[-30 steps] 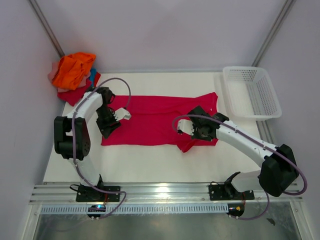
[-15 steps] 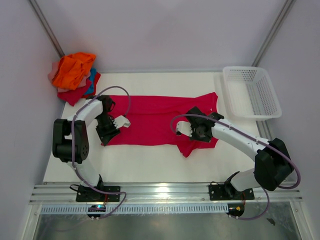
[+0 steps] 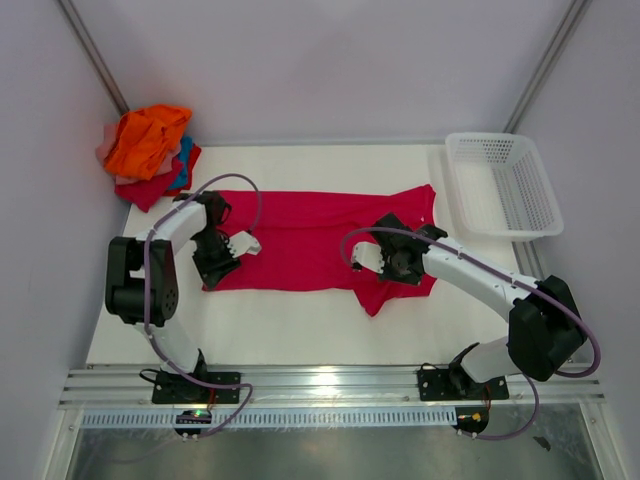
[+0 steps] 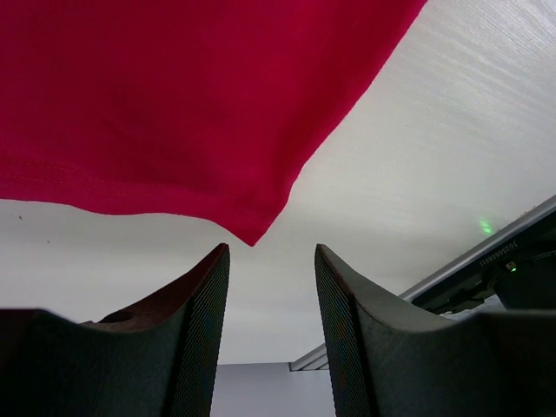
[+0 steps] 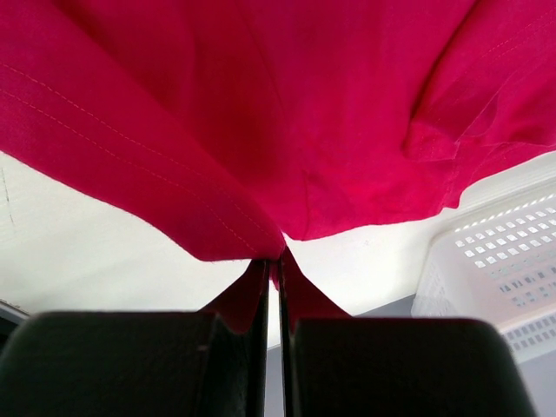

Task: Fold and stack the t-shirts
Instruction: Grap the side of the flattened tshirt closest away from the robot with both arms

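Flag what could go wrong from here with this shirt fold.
1. The left gripper is open, and only the tip of the hem corner of the shirt lies near its jaws. Closing now may catch a sliver or miss.
2. The right gripper is shut on a thin pinch of cloth. Lifting with the other side unheld would likely drag and bunch the shirt, or the pinch could slip.

The crimson shirt (image 3: 300, 245) is soft, matt cloth with a stitched hem. The table (image 3: 300, 325) is white, matt and faintly grained. The basket (image 3: 505, 190) is white plastic mesh. The left gripper (image 4: 271, 252) has dark, finely ribbed pads (image 4: 204, 330). The rail (image 3: 330, 383) is shiny metal.
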